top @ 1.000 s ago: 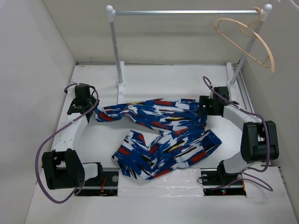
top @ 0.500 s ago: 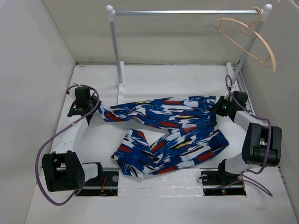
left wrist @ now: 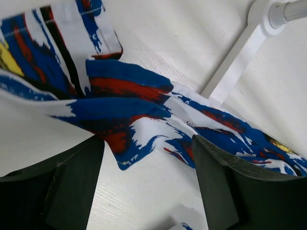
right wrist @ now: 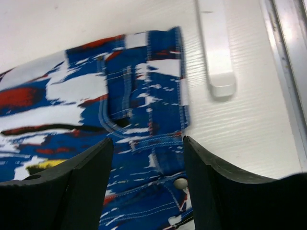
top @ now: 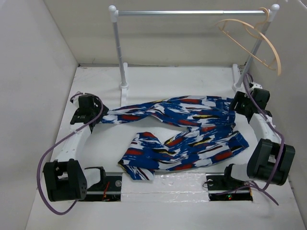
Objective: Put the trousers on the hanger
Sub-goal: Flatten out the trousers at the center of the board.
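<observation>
The trousers (top: 182, 120), in a blue, white and red print, lie stretched across the table. One leg runs left to my left gripper (top: 96, 114). The other is folded toward the front. In the left wrist view the left gripper (left wrist: 148, 165) is open over bare table, and the leg end of the trousers (left wrist: 124, 91) lies just ahead of its fingertips. My right gripper (top: 238, 106) is at the waist end. Seen from the right wrist, the right gripper (right wrist: 148, 160) is open above the trousers (right wrist: 139, 115), with the waistband and its button between the fingers. The tan hanger (top: 238, 20) hangs from the rail's right end.
A silver rail (top: 192, 13) on white posts spans the back of the table. One post foot (left wrist: 237, 62) lies ahead of the left gripper, and another foot (right wrist: 216, 48) lies ahead of the right one. A metal track (right wrist: 288, 72) runs along the right edge. White walls enclose the table.
The right arm has swung right and back, drawing the waist end with it and stretching the trousers out. Both grippers, the left one earlier shut on the fabric, now stand open.
</observation>
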Controlling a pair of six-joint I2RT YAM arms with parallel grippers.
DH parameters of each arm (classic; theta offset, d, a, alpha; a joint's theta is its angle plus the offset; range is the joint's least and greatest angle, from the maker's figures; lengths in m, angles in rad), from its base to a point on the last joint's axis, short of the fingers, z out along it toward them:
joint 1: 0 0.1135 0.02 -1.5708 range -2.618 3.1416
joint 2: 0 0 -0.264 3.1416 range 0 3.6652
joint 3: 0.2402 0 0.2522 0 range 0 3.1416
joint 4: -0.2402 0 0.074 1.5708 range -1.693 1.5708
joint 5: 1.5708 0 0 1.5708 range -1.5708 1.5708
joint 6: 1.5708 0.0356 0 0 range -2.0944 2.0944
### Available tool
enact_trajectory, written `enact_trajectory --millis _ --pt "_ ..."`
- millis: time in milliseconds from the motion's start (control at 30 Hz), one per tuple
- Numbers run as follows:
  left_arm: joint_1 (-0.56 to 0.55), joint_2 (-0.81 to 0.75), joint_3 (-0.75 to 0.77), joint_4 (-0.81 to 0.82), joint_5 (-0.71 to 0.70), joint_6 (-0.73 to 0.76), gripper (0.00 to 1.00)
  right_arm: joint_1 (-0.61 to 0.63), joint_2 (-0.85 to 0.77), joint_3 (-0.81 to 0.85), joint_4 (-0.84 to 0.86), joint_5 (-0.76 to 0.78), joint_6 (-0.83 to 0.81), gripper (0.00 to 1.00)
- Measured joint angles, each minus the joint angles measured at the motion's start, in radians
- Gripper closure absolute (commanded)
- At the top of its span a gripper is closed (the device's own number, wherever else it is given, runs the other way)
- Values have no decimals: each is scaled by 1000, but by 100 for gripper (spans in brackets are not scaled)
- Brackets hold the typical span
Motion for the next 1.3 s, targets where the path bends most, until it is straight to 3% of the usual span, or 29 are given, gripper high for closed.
enact_trajectory --millis 67,167,200,233,267,333,400,533,600,867,900,933,967,1167,1300 --pt "0 -31 -9 -31 0 1 29 39 -41 -3 -30 1 -14 35" --pt "0 -138 -14 -77 -14 4 23 140 -143 -22 -35 -5 -32 47" --pt "0 -162 -13 -87 -19 5 22 180 -174 -42 -21 -10 -37 56" --pt "0 -177 -12 -93 -22 5 22 238 -200 -58 -22 -14 -46 85" --pt "0 -183 -11 -97 -24 4 22 301 -214 -67 -26 -22 -66 96" --pt "1 -164 -5 -106 -16 3 21 423 -208 -65 -30 -36 -90 100" --pt "-3 -119 1 -110 2 -8 21 542 -174 -47 -50 -45 -130 100" --pt "-13 7 28 -115 35 -39 24 719 -93 23 -98 -37 -182 57" --pt "-14 75 40 -109 50 -60 27 799 -69 60 -110 -34 -200 49" --pt "-19 152 32 -53 96 -152 57 1011 48 229 -141 -26 -254 41" --pt "-20 156 31 -45 99 -159 66 1023 77 254 -145 -26 -264 41" --pt "-21 161 31 -37 101 -168 95 1032 108 281 -148 -26 -273 40" --pt "-22 170 31 -29 104 -179 100 1038 144 312 -153 -26 -289 39" --pt "-29 166 29 -29 128 -185 100 1065 396 551 -233 -35 -381 38" --pt "-34 -56 -56 -34 151 -204 100 1091 420 560 -256 -38 -399 36"
